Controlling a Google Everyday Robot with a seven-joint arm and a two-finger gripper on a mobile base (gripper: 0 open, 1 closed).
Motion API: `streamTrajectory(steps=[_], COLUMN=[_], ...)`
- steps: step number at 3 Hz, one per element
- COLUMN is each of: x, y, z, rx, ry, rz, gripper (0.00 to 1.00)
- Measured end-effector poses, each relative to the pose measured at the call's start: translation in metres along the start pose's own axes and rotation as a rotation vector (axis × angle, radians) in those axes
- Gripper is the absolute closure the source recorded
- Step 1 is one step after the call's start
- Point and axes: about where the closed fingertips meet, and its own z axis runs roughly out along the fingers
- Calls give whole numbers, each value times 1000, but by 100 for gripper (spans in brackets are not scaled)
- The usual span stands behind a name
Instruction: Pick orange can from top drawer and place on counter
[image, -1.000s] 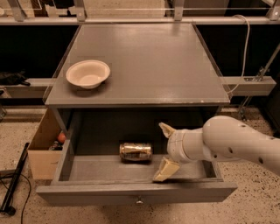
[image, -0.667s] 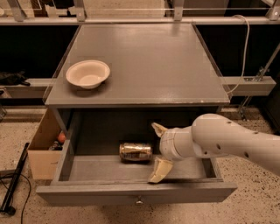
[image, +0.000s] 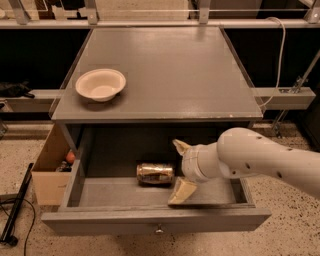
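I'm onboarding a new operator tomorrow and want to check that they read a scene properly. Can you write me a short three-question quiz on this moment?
1. True or false: the orange can lies on its side inside the top drawer.
2. Where is the gripper?
A) raised high above the drawer
B) down in the open drawer at the can's right end, fingers open
C) outside the drawer, at its knob
3. Fill in: the cream thing standing on the counter is a ____.

Key: 1 true; 2 B; 3 bowl.
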Motion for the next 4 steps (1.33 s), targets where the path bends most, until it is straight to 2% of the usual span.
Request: streamTrajectory(steps=[1,2,4], x=[-14,10,4], y=[-9,-7,-22], z=[17,36,60], rx=[10,12,-13], ry=[-14,-5,-5], rz=[-37,-9,-26], gripper=[0,0,0])
